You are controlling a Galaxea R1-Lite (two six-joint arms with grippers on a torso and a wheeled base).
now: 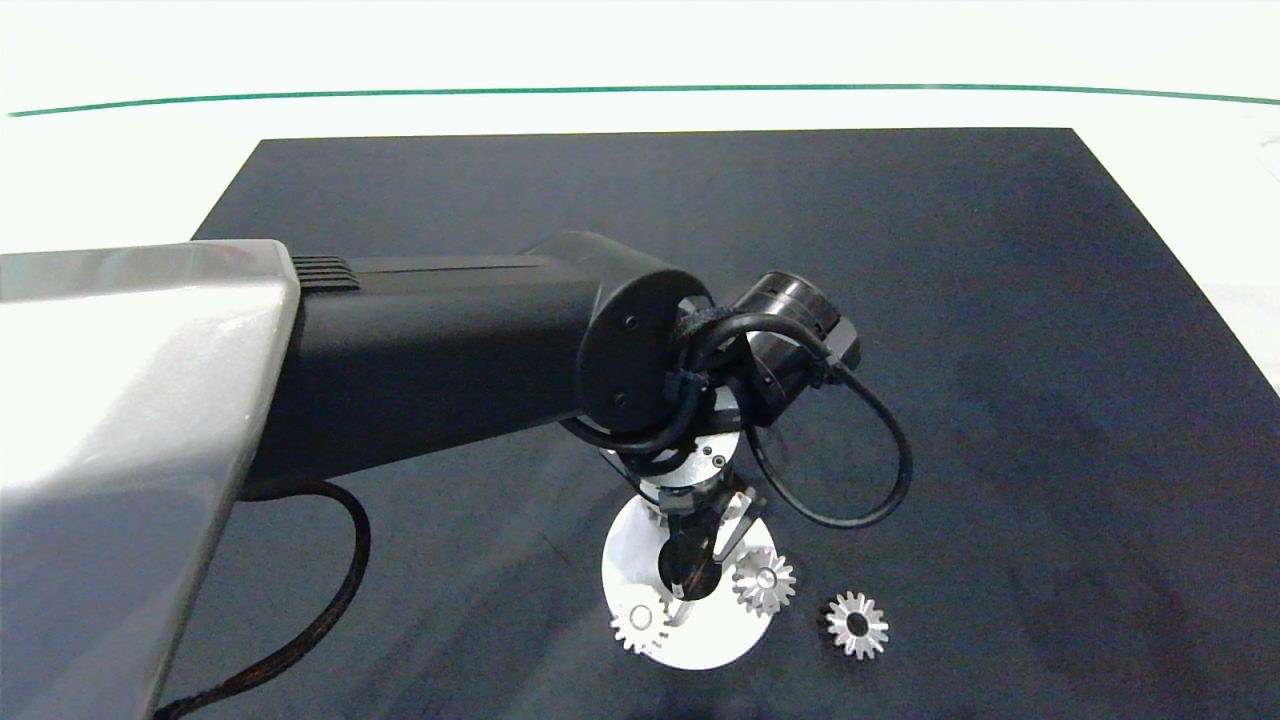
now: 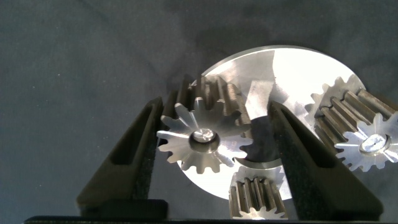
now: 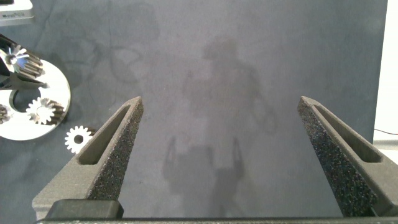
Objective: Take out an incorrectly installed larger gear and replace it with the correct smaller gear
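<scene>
While the black mat (image 1: 1000, 300) covers most of the white table (image 1: 120, 160), the left arm (image 1: 420, 350) reaches in over it, a black cable (image 1: 880, 470) looping from its wrist. Near the mat's front edge lies a round silver plate (image 1: 625, 540) that carries several gears.

The left gripper (image 2: 214, 134) hangs directly over this plate. Its two fingers (image 2: 127, 155) are spread, one on each side of the larger gear (image 2: 202, 140), with a gap showing on only one side between pad and teeth, so nothing is clamped. This larger gear, a silver bevel gear with pointed teeth and a small centre hole, sits on the plate. From above it is hidden under the gripper.

Two more silver gears stand on the plate: one at the edge nearest the loose gear (image 1: 764, 580), and one at the plate's front left rim (image 1: 638, 622).

The smaller gear (image 1: 857, 624), silver with a wide round bore, lies flat on the mat just beside the plate, on its right and apart from it.

The right gripper (image 3: 227, 155) hovers over bare mat well away from the plate, with its fingers wide apart and nothing between them.
</scene>
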